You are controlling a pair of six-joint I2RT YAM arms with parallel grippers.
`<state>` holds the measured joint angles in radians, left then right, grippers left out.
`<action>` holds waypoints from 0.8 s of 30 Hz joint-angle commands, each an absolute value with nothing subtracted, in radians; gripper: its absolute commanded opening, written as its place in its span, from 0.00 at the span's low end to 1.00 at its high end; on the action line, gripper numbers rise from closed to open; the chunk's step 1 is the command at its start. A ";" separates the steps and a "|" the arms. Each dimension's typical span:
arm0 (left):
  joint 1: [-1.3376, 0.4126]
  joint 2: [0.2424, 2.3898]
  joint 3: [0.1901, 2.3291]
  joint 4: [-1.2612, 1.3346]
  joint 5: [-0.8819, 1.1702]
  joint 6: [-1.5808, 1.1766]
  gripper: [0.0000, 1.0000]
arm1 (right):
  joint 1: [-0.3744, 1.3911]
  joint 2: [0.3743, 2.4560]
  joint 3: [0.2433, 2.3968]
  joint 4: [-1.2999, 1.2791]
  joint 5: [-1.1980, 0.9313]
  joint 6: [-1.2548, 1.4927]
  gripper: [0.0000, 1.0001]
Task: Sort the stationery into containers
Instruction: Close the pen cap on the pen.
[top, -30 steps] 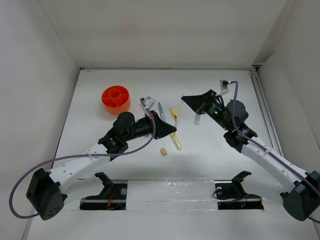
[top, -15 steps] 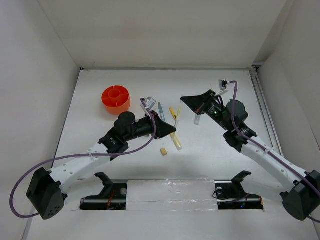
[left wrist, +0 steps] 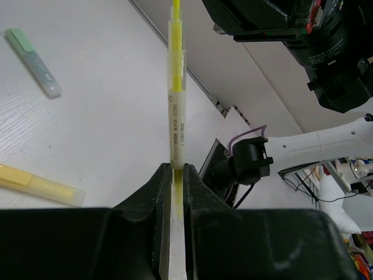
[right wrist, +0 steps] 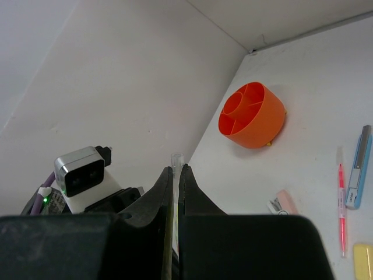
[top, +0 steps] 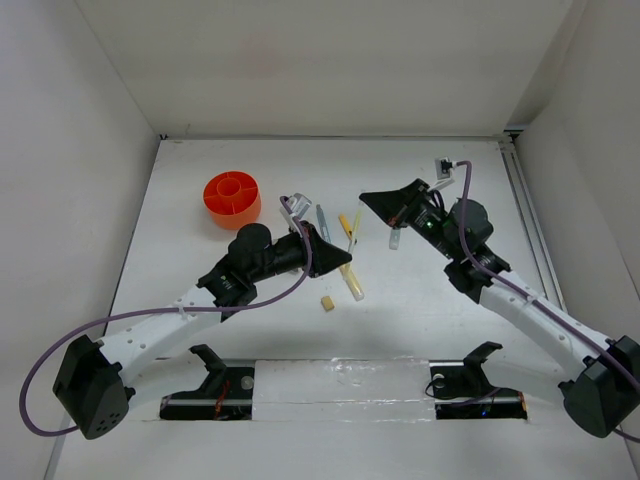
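My left gripper (left wrist: 178,166) (top: 343,262) is shut on a yellow highlighter (left wrist: 175,111), which sticks straight out of the jaws above the table. My right gripper (right wrist: 175,167) (top: 366,198) is shut at the far end of the same highlighter, whose clear tip (right wrist: 175,158) shows just past the jaws. The orange cup (top: 232,197) (right wrist: 252,115) stands at the back left, its compartments showing nothing inside. On the table lie a pink-red pen (right wrist: 341,201), a grey-blue marker (right wrist: 358,167) (top: 323,220), a pink-grey block (right wrist: 281,202), a pale yellow marker (top: 354,285) (left wrist: 41,184), a pale grey marker (top: 394,239) and a tan eraser cube (top: 326,302).
White walls close in the table on the left, back and right. A metal rail (top: 528,230) runs along the right edge. The two arms face each other over the loose pens in the middle, with the right arm's body (left wrist: 326,46) close ahead of the held highlighter.
The right arm has crept slightly to the left. The left arm and the things on the table have not moved.
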<state>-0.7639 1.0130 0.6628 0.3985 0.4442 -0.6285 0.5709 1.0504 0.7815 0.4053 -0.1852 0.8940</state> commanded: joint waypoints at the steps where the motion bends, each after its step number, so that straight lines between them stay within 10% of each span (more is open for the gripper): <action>1: -0.761 1.008 0.715 0.430 0.445 -0.612 0.00 | 0.578 1.058 0.778 0.472 -0.201 0.888 0.00; 24: -0.761 1.008 0.706 0.430 0.454 -0.612 0.00 | 0.540 1.049 0.798 0.472 -0.201 0.879 0.00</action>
<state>-0.7639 1.0130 0.6697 0.3973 0.4416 -0.6285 0.5495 1.0718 0.7807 0.4061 -0.2024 0.8898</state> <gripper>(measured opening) 0.040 0.044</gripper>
